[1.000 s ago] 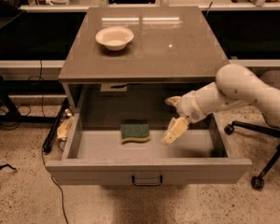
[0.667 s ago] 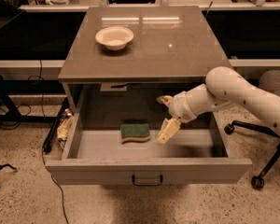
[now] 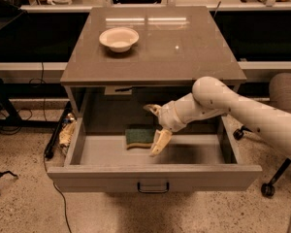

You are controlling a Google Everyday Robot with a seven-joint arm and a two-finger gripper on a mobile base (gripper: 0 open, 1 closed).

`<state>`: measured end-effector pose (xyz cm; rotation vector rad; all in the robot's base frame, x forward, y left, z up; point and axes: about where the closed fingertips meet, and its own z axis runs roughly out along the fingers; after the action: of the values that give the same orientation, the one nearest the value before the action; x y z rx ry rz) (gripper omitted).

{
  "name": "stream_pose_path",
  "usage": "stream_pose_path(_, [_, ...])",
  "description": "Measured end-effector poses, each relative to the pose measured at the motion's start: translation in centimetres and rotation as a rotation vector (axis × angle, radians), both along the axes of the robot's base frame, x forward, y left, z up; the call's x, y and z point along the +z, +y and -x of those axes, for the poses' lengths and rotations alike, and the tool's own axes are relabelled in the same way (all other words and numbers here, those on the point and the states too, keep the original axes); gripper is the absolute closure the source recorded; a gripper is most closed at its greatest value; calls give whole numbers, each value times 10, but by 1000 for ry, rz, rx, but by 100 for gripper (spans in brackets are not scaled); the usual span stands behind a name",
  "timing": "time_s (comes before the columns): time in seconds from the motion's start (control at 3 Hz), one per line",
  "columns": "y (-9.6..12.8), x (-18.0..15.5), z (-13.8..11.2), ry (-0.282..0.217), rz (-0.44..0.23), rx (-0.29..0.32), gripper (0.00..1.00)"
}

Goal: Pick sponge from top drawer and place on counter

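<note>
Caught the sponge (image 3: 139,137) lying flat on the floor of the open top drawer (image 3: 102,177), wavy-edged, dark green scouring face up over yellow foam, long axis running 9 to 3 o'clock. Spotted the gripper (image 3: 156,125) at its 3 o'clock, fingers spread wide, holding nothing, contact with the sponge impossible to tell. Noted a white round bowl (image 3: 119,39) at 11 o'clock on the glossy grey-brown counter (image 3: 184,57).
</note>
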<state>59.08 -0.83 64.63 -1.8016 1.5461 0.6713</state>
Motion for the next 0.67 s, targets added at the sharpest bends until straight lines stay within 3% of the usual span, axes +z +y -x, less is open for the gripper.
stream_pose_path(0.67, [27, -20, 4, -64, 49, 59, 0])
